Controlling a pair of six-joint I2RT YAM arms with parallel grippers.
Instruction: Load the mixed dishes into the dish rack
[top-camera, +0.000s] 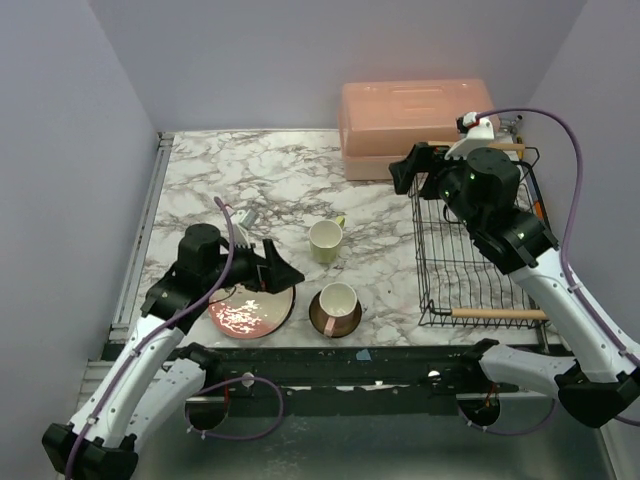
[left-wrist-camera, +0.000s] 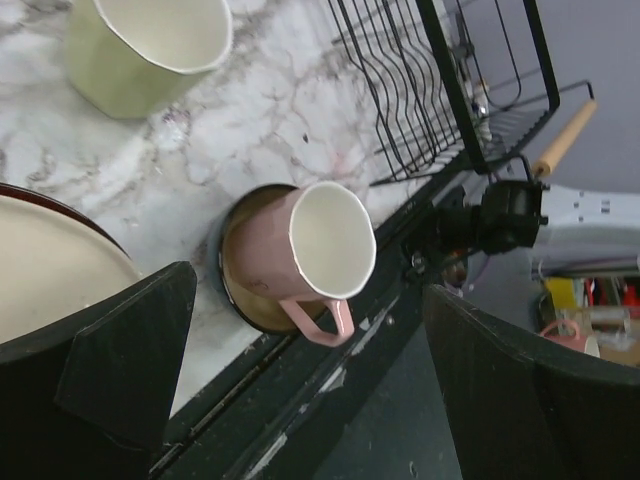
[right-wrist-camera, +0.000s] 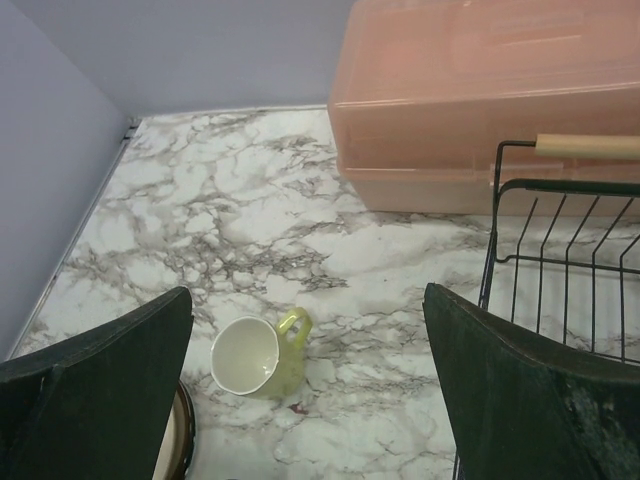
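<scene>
The left gripper hangs well above a maroon-rimmed plate, its fingers spread wide with nothing between them, while the right gripper sits high by the far left corner of the dish rack, near the salmon-pink box, fingers likewise apart and empty. On the marble worktop, left of the rack, the yellow-green mug stands upright, and just nearer the pink cup rests on a small dark-rimmed dish
</scene>
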